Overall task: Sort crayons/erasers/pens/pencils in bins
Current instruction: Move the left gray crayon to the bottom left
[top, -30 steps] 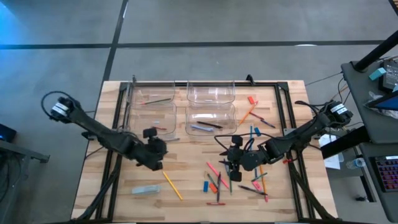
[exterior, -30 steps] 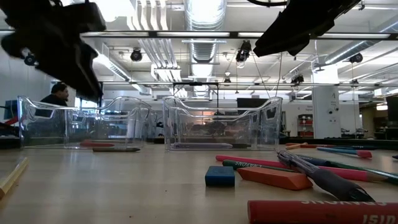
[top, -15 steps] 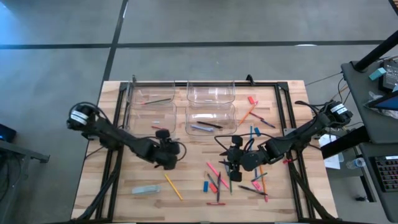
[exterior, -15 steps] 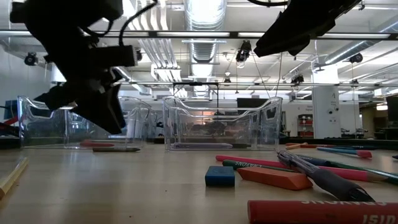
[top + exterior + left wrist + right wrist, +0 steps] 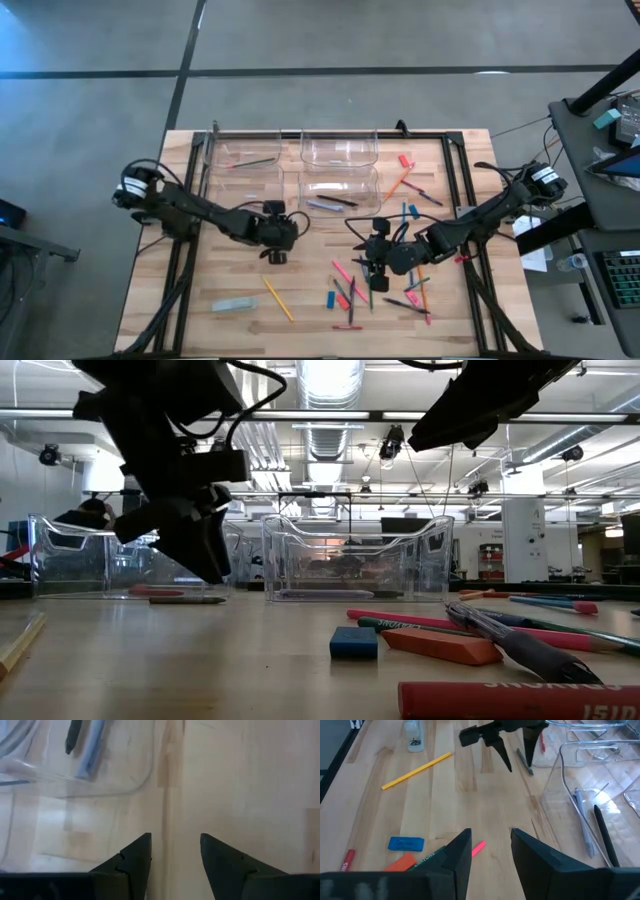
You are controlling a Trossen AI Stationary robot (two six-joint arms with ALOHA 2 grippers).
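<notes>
the left gripper (image 5: pixel 277 248) hangs spread and empty above a grey pencil, just beside the near bins (image 5: pixel 340 193); one bin holds two pens (image 5: pixel 592 832). the right gripper (image 5: pixel 372 266), spread and empty, hovers over the scattered crayons (image 5: pixel 440 646), pencils (image 5: pixel 277 298) and erasers (image 5: pixel 354 643).

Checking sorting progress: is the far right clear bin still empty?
Empty: the far right clear plastic bin shows only bare wood through its bottom in the high view.
</notes>
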